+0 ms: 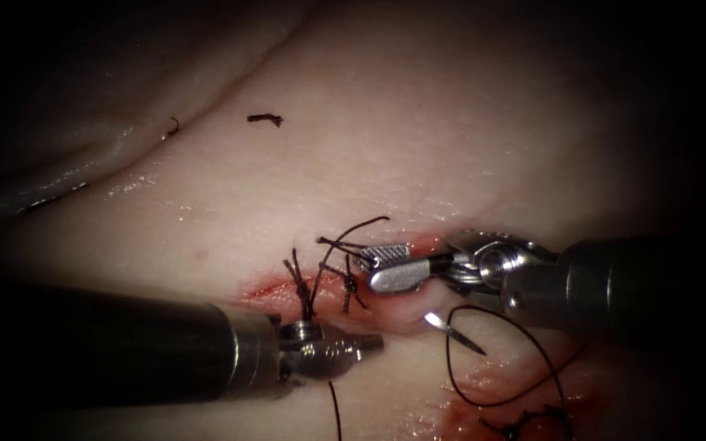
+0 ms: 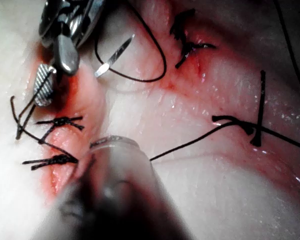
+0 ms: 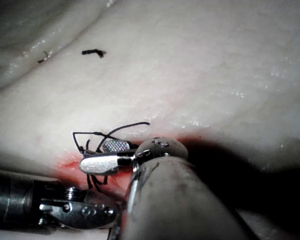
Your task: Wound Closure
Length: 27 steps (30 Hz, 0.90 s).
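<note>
Gaping R tool (image 1: 382, 265) empty, L tool (image 1: 369, 343) closed, empty, needle (image 1: 454, 332) through tissue (image 1: 451, 147), knots (image 1: 300, 282) beside.

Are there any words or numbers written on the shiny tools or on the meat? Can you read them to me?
None: there are no words, numbers or signs to read.
Right tool: bare metal, its fingers open, one with a crosshatch grip pattern, no lettering.
Left tool: plain metal and dark shaft, no label.
Tissue, needle and thread: no writing.
</note>
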Each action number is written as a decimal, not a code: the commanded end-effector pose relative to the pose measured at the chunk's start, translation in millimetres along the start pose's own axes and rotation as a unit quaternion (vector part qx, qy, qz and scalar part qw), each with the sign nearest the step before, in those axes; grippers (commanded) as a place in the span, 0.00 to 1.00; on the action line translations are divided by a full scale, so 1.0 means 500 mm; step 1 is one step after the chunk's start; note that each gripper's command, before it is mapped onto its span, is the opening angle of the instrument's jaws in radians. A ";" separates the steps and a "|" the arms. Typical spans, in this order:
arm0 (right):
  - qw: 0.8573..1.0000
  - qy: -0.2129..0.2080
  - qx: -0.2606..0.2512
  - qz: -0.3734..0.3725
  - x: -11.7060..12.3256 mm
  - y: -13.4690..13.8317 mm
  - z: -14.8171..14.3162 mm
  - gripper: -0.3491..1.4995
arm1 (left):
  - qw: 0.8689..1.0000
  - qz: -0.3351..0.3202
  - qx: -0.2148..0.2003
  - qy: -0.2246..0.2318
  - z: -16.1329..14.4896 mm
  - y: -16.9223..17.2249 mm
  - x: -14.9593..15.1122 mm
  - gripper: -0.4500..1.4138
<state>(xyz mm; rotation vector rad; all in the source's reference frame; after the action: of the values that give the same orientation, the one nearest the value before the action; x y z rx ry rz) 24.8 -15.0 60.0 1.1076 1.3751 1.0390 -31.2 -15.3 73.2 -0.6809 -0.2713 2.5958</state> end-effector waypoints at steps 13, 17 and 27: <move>0.983 -0.060 -0.020 -0.171 0.0024 0.0026 0.0026 0.95 | 1.000 0.000 -0.001 0.000 0.0015 0.0010 -0.0002 0.23; 0.966 -0.117 -0.050 -0.224 0.0040 0.0027 0.0046 0.95 | 1.000 0.000 -0.001 0.000 0.0015 0.0011 -0.0002 0.23; 0.953 -0.157 -0.067 -0.251 0.0065 0.0038 0.0087 0.80 | 1.000 -0.001 0.000 0.000 0.0013 0.0014 -0.0001 0.23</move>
<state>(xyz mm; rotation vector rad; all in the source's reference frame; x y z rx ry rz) 28.4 -11.0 60.4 0.7221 1.2197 0.5507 -31.2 -15.5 73.0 -0.6795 -0.2705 2.5947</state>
